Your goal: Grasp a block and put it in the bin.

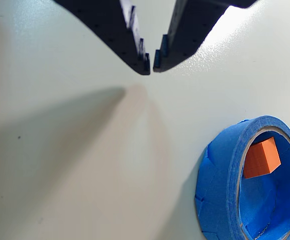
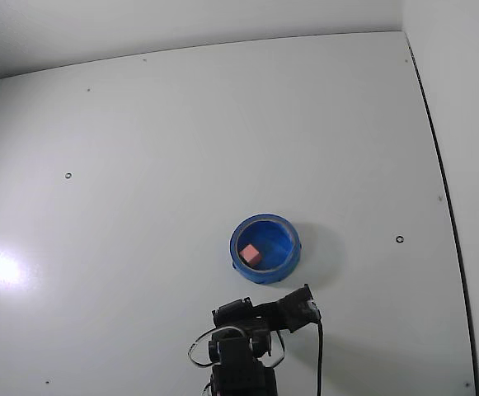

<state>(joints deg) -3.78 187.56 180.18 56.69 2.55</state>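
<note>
Inside the bin (image 2: 265,247) lies the block (image 2: 250,255), resting on the bin's floor toward the left side in the fixed view, near the wall. Seen from the wrist, the block (image 1: 261,158) shows orange-red and tilted against the blue inner wall, with the bin (image 1: 219,175) filling the lower right corner of that view. The gripper (image 1: 151,64) sits at the top of the wrist view, its dark fingertips (image 1: 144,62) nearly together with only a slim gap between them — empty, holding nothing. It hangs over bare worktop (image 1: 60,75), apart from the bin, with the block down and to the right of it. From the fixed view the arm (image 2: 251,330) is folded low at the bottom edge — just below the bin on the pale worktop (image 2: 140,165).
</note>
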